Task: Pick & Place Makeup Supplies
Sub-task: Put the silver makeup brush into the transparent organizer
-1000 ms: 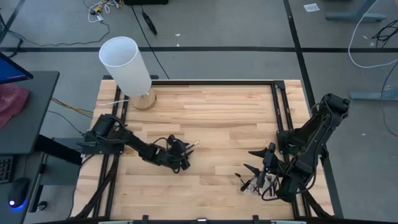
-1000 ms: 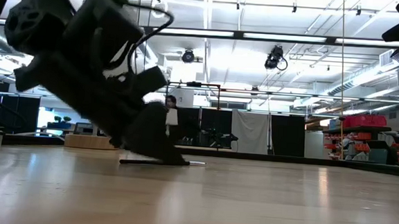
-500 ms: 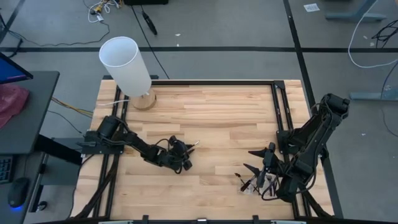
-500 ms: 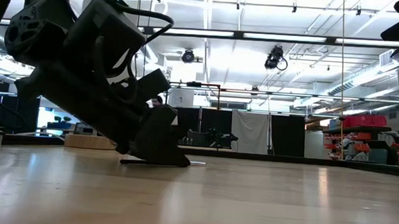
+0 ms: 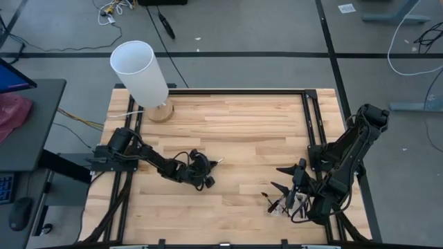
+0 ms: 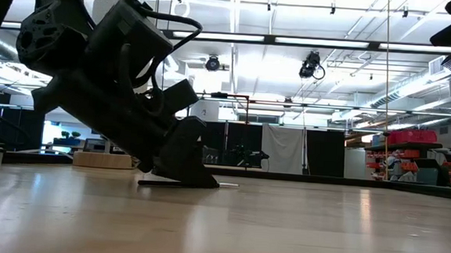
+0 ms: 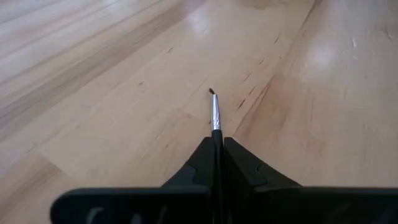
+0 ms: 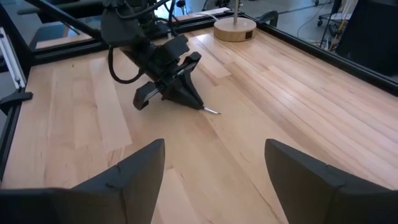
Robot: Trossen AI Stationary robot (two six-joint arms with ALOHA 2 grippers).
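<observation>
L gripper (image 5: 206,174) is down on the wooden table (image 5: 242,131) a bit left of centre, fingers (image 7: 199,165) clamped tight on a single makeup brush (image 7: 215,115). Brush is very thin: dark slim handle running back between the two fingers, then a pale silvery ferrule and a tiny dark bristle tip sticking out past the fingertips. It lies flat or nearly flat on the wood w/ the tip pointing toward the table's right side; low view shows the handle as a dark line along the surface under the gripper. R gripper (image 8: 214,177) is parked near the right-front corner, fingers spread wide w/ nothing between them. Just beside it sits a small cluster of other brushes (image 5: 285,203), too small to tell details. Big white cylinder (image 5: 140,72) stands at the far-left corner on a round wooden base.
</observation>
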